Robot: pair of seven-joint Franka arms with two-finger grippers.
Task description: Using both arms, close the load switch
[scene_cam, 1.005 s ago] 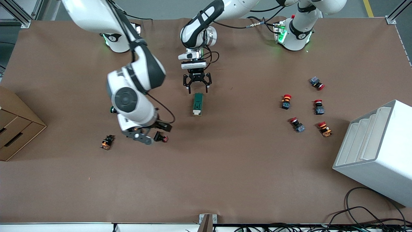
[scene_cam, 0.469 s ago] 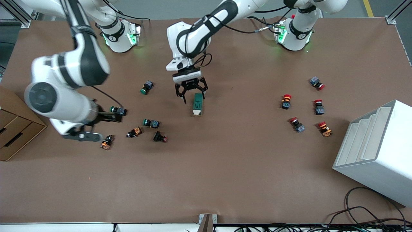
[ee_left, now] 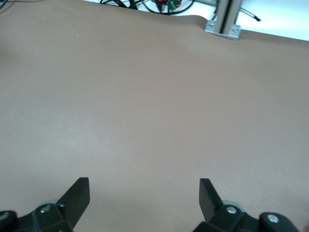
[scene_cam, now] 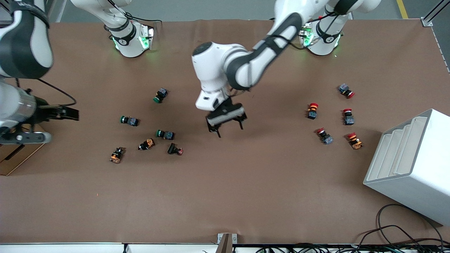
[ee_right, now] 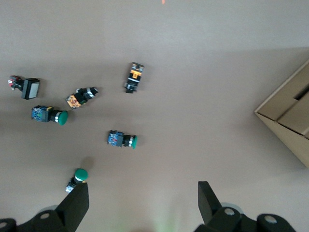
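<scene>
The load switch is hidden in every view; the spot where it lay is covered by the left arm's hand. My left gripper [scene_cam: 227, 128] hangs over the middle of the table with its fingers wide open. In the left wrist view the left gripper [ee_left: 145, 187] has only bare brown table between its fingers. My right gripper [scene_cam: 68, 113] is held high near the right arm's end of the table, beside the cardboard box [scene_cam: 14, 156]. In the right wrist view the right gripper [ee_right: 141, 191] is open and empty, high above the green-capped push-buttons [ee_right: 121, 140].
Green-capped push-buttons [scene_cam: 129, 121] and orange and black ones [scene_cam: 147, 144] lie toward the right arm's end. Red-capped push-buttons [scene_cam: 312, 110] lie toward the left arm's end. A white stepped rack [scene_cam: 411, 165] stands at that end, nearer the front camera.
The left arm has swung over the load switch toward the front camera and now covers it. The right arm has drawn away from the push-buttons toward the cardboard box.
</scene>
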